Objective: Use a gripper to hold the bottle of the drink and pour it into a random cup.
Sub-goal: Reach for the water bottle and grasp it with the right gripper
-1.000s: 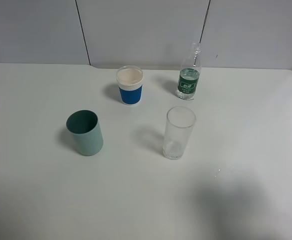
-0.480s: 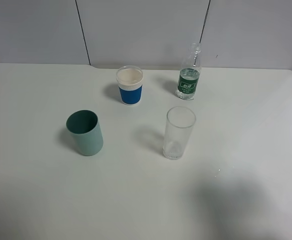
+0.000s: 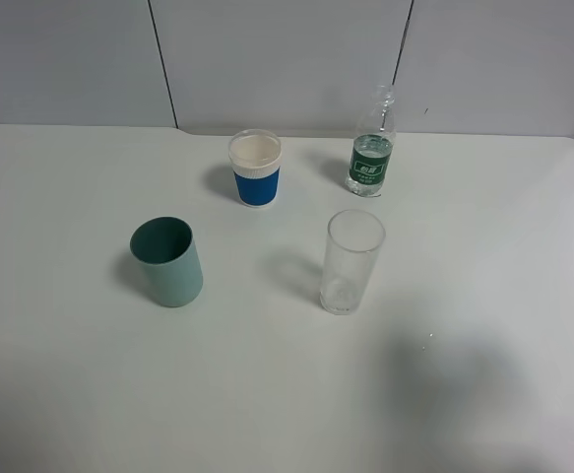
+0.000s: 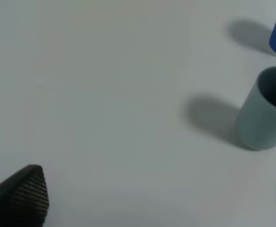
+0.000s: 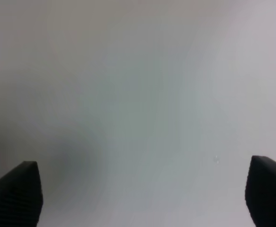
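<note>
The small clear bottle [image 3: 371, 156] with a dark green label stands upright at the back of the white table. The tall clear glass cup [image 3: 350, 262] stands in front of it, apart from it, and looks empty. Neither arm shows in the exterior high view. In the left wrist view my left gripper [image 4: 156, 198] is open, with only its two black fingertips [image 4: 22, 194] at the frame edges, above the table. In the right wrist view my right gripper [image 5: 142, 194] is open over bare table, holding nothing.
A teal-green cup [image 3: 168, 261] stands at the left; it also shows in the left wrist view [image 4: 263, 116]. A white cup with a blue band [image 3: 255, 168] stands at the back, left of the bottle. A grey panelled wall [image 3: 287, 59] runs behind the table.
The objects have not moved. The soft shadow on the table's front right has shifted slightly.
</note>
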Controlling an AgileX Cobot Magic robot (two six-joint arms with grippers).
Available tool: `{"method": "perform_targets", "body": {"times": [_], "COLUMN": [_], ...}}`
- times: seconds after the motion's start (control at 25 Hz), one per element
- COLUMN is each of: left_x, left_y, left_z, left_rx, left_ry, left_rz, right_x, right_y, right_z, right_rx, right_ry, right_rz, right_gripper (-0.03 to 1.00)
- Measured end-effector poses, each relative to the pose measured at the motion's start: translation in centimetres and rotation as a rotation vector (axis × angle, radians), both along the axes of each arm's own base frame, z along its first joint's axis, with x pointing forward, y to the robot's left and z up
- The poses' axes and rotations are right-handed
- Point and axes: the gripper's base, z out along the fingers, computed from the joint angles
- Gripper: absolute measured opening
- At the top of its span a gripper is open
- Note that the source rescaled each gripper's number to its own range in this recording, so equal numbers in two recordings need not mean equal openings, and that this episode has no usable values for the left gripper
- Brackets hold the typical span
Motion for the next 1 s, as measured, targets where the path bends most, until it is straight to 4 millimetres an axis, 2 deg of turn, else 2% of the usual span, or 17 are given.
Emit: {"method": "perform_targets", "body": {"times": [0.28,0.44,0.72,1.0], "left_x": [0.0,0.0,0.0,0.0], "left_y": [0.0,0.0,0.0,0.0], "left_z": [0.0,0.0,0.0,0.0], "left_rx": [0.0,0.0,0.0,0.0], "left_ry": [0.0,0.0,0.0,0.0], "left_rz": [0.0,0.0,0.0,0.0], "right_x": [2.7,4.8,9.1,13.8], "right_y": [0.0,0.0,0.0,0.3], "right_z": [4.2,5.3,4.7,2.2], "right_rx": [-0.025,-0.036,-0.052,-0.008], "right_ry": [-0.056,-0.053,-0.036,0.062], "right_rz": [0.016,0.022,0.04,0.052], "right_gripper": [0.77,0.77,0.77,0.77]}}
